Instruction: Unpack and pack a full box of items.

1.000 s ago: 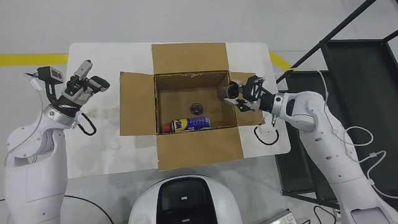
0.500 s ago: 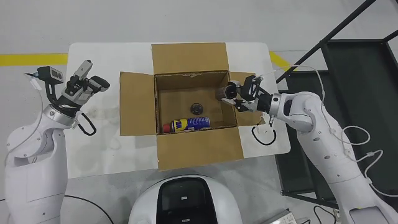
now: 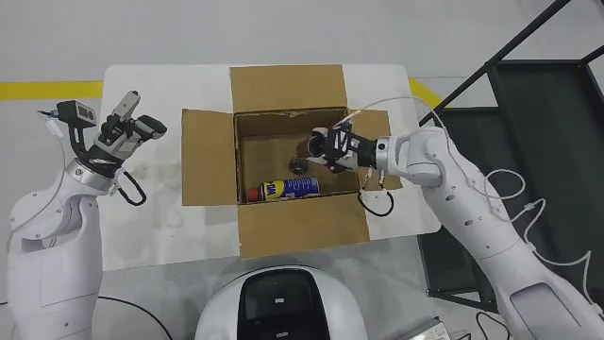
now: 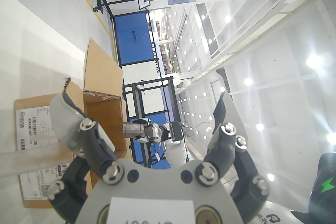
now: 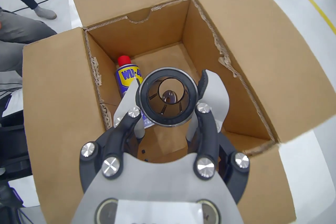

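Observation:
An open cardboard box (image 3: pixel 209 156) stands mid-table with all flaps folded out. A blue and yellow spray can (image 3: pixel 287 189) with a red cap lies on its floor along the near wall, also in the right wrist view (image 5: pixel 127 74). A small round dark item (image 3: pixel 298 163) rests on the box floor beside it. My right gripper (image 3: pixel 327 145) hangs over the box opening, shut on a metal cylinder (image 5: pixel 168 96) with a black rim, held end-on. My left gripper (image 3: pixel 127 128) is open and holds nothing, raised over the table's left part, apart from the box.
The white table (image 3: pixel 151 231) has bare room left of the box and a narrow strip to its right. A black metal rack (image 3: pixel 528 123) stands close to the table's right edge. A person's legs (image 5: pixel 18 25) are beyond the box's left side.
My right gripper has carried the metal cylinder leftward from the box's right wall to over the middle of the opening. The left arm has not moved.

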Robot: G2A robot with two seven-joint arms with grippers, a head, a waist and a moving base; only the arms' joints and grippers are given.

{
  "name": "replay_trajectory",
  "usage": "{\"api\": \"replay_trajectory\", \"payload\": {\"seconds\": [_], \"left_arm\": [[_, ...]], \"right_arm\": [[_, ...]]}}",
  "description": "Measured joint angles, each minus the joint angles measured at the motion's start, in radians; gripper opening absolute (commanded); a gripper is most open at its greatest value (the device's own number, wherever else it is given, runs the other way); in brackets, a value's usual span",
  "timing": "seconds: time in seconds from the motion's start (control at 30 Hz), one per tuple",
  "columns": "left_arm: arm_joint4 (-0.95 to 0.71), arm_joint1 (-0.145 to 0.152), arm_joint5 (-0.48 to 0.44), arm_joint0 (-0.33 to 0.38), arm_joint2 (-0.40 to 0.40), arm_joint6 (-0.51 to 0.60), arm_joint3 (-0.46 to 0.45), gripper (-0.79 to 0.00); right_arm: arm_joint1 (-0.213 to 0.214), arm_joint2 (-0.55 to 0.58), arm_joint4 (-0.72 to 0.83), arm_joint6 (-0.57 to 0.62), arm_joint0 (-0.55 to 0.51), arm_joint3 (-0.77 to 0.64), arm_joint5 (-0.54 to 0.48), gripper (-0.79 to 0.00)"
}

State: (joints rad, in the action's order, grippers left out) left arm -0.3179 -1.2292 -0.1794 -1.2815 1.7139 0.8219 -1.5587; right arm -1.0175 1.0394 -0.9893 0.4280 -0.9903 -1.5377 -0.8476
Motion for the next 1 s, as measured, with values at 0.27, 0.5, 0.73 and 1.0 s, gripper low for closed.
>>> {"api": "replay_trajectory", "payload": {"seconds": [0.27, 0.5, 0.73, 1.0], "left_arm": [[0.0, 0.0, 0.0, 0.0, 0.0, 0.0, 0.0, 0.0], [0.0, 0.0, 0.0, 0.0, 0.0, 0.0, 0.0, 0.0], [0.0, 0.0, 0.0, 0.0, 0.0, 0.0, 0.0, 0.0], [0.0, 0.0, 0.0, 0.0, 0.0, 0.0, 0.0, 0.0]], "right_arm": [[-0.108, -0.281, -0.012, 0.015, 0.23, 0.242, 0.096, -0.785], [-0.183, -0.404, -0.017, 0.013, 0.342, 0.437, 0.123, -0.785], [-0.242, -0.475, -0.034, -0.002, 0.404, 0.573, 0.124, -0.785], [-0.301, -0.529, -0.052, -0.036, 0.445, 0.694, 0.115, -0.785]]}}
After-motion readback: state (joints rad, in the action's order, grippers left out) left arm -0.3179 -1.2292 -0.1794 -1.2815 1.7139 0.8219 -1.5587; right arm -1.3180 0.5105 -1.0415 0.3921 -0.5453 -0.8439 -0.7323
